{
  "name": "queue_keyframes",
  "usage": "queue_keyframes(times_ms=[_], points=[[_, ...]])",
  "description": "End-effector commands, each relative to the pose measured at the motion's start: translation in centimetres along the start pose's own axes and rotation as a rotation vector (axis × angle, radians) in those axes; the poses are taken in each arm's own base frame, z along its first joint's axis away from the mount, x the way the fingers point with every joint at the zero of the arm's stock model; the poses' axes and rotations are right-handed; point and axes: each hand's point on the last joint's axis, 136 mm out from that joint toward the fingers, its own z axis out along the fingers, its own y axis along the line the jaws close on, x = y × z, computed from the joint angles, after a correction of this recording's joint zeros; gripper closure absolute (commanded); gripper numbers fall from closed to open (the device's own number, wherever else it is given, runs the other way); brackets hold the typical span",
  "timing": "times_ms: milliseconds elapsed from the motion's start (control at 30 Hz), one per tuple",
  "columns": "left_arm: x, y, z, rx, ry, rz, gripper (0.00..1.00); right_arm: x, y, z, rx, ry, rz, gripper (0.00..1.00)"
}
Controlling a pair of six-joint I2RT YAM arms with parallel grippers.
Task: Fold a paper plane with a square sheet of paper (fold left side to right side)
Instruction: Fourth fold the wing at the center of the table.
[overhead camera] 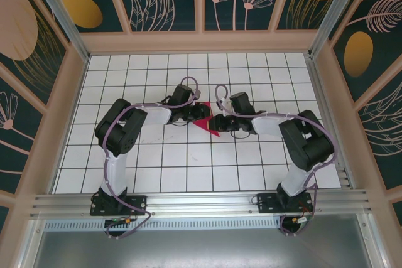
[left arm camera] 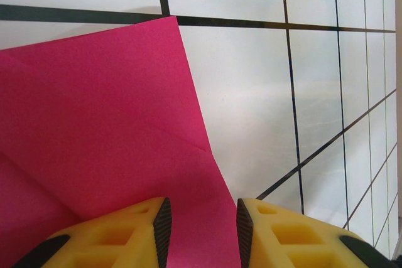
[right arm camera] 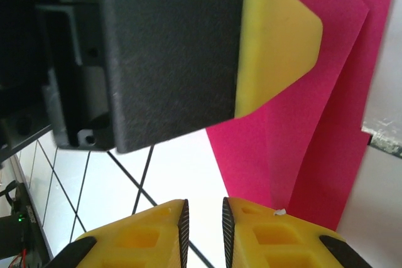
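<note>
Meeting over the sheet of paper [overhead camera: 210, 127] from above, crease [left arm camera: 125, 112] ahead of spread left fingers [left arm camera: 119, 236], right fingers [right arm camera: 270, 236] barely parted.

Table [overhead camera: 188, 161]: white tiles, dark grid lines. One item on it: the square sheet of paper [overhead camera: 210, 123], magenta, folded into overlapping layers with visible creases. It spreads ahead of the left gripper [left arm camera: 201, 218] and to its left, with bare tiles to that gripper's right. It also runs beneath the right-hand finger of the right gripper [right arm camera: 203, 218].

Readable text: none that I can make out.
Square sheet of paper [left arm camera: 113, 123]: plain, no print.
Counter [overhead camera: 251, 161]: grid lines, no numbers.
</note>
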Motion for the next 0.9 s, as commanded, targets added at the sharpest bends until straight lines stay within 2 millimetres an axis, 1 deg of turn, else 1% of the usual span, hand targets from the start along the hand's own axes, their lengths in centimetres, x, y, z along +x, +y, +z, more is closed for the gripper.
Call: queue_keyframes(times_ms=[0, 167, 533, 733, 867], points=[[3.2, 3.9, 0.5, -0.123, 0.078, -0.066, 0.63, 0.5, -1.1, 0.9, 0.037, 0.038, 0.007, 0.75], [3.1, 3.8, 0.4, -0.125, 0.079, -0.063, 0.63, 1.7, -2.3, 1.2, 0.067, 0.066, 0.038, 0.75], [3.0, 3.9, 0.5, -0.128, 0.078, -0.061, 0.63, 3.1, -3.8, 1.1, 0.131, 0.096, 0.048, 0.75], [3.0, 3.9, 0.5, -0.128, 0.079, -0.062, 0.63, 4.0, -3.8, 1.2, 0.131, 0.123, 0.055, 0.76], [3.0, 4.0, 0.6, -0.131, 0.079, -0.062, 0.63, 5.0, -4.2, 1.1, 0.144, 0.146, 0.067, 0.79]])
